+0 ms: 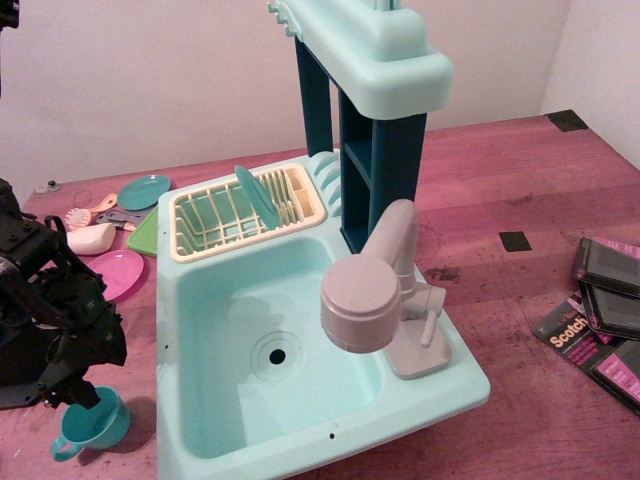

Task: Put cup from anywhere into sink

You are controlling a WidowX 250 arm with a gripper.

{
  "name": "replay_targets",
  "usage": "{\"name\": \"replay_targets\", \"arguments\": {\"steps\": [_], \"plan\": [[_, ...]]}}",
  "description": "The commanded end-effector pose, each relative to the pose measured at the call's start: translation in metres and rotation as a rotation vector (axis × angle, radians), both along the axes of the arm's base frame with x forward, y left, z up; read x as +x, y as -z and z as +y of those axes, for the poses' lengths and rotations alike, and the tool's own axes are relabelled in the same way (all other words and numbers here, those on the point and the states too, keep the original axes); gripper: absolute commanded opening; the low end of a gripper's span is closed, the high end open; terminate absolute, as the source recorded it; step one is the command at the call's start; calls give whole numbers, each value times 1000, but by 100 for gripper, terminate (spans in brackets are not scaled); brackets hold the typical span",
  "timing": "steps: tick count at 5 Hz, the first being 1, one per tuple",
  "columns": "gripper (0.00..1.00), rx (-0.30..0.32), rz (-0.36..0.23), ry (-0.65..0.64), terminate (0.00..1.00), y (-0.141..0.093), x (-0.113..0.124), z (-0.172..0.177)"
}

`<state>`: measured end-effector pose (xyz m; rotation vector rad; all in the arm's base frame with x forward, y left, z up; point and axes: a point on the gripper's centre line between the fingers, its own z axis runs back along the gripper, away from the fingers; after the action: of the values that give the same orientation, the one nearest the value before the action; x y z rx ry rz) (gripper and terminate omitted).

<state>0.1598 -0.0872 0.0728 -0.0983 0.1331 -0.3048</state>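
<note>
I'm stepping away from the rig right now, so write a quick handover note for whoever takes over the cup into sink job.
Gripper: down at the cup, one finger inside its rim; whether it is shut on it cannot be told.
Cup: upright on the table, just left of the sink, near its front corner.
Sink: basin holds nothing.
Done: arm has reached the cup.
Left: confirm the grip, lift, carry right over the rim, release in the basin.
</note>
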Motion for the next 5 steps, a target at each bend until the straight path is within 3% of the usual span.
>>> {"name": "replay_targets", "arguments": {"steps": [1, 2, 5], "plan": [[100, 0, 0, 0, 0, 0, 0, 0], [100, 9, -10, -29, 0, 12, -14, -6], [100, 11, 36, -32, 0, 38, -10, -24]]}}
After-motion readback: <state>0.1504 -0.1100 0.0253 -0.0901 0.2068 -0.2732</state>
